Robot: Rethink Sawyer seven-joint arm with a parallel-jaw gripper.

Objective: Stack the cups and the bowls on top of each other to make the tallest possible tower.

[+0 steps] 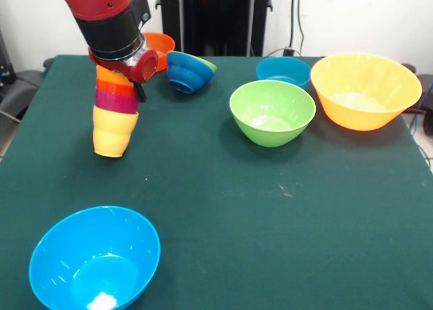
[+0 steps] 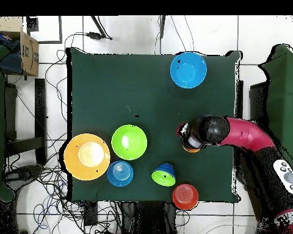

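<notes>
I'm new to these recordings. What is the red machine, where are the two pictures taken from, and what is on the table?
The red and black machine is a robot arm. One picture looks at it from across the table, the other straight down from above. On the green table stand loose plastic bowls: a big orange-yellow one, a green one, a small blue one behind them, a large light blue one nearest the front camera, an orange-red one at the far edge, and a tipped pair nested together, blue with green inside. The arm's end sits on a short stack of nested cups, yellow lowest. Whether it grips them cannot be seen.
</notes>
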